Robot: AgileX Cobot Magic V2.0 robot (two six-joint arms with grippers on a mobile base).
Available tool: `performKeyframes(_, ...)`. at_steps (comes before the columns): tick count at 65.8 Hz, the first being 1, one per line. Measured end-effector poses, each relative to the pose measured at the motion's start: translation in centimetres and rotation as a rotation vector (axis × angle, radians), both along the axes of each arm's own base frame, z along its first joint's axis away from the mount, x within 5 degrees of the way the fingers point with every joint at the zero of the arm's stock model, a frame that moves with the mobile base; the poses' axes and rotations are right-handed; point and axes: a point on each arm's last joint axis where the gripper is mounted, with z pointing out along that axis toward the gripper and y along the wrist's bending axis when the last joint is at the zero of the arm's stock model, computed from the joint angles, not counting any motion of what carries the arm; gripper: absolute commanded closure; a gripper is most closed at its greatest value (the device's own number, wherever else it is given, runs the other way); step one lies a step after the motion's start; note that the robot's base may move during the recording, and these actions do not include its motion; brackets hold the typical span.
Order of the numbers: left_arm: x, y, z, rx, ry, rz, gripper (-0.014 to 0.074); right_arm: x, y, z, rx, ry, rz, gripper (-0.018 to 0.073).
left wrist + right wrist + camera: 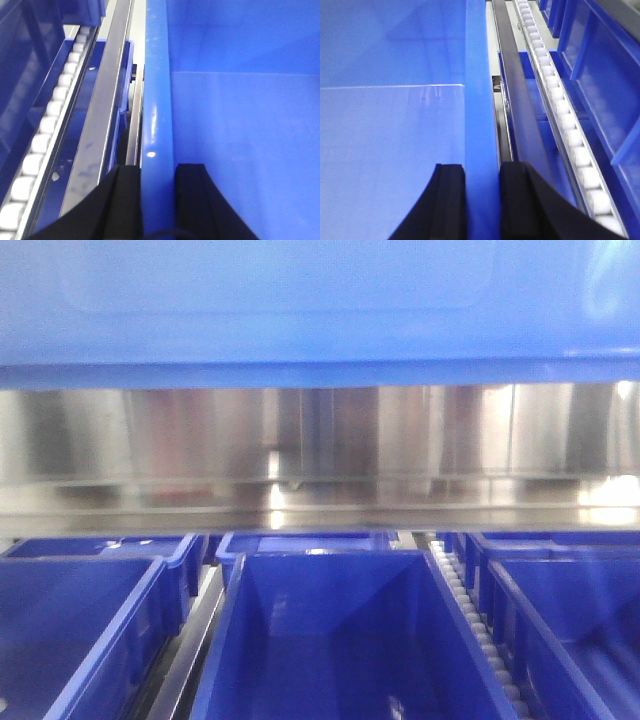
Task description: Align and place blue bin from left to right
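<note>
The blue bin (320, 300) fills the top of the front view, held up close to the camera with its lower edge across the frame. In the left wrist view my left gripper (158, 200) is shut on the blue bin's left rim (157, 110), one black finger outside and one inside the wall. My right gripper (482, 200) is shut the same way on the blue bin's right rim (481, 100). The bin's smooth inside (385, 130) shows no contents.
Below the held bin, darker blue bins (340, 640) stand in lanes, with others at the left (70, 630) and right (570, 620). White roller tracks (570, 130) (47, 130) and metal rails (105, 110) run alongside. A steel beam runs across in front of the back bins.
</note>
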Motion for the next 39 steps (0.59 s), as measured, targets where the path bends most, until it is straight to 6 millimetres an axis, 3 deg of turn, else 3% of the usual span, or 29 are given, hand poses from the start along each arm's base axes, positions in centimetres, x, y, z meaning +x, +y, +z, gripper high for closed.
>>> performKeyframes(39,0.04,0.06,0.06,0.007,-0.008,0.003,0.0707,0.01,0.02,-0.01,0.001,0.001,-0.001,0.0638)
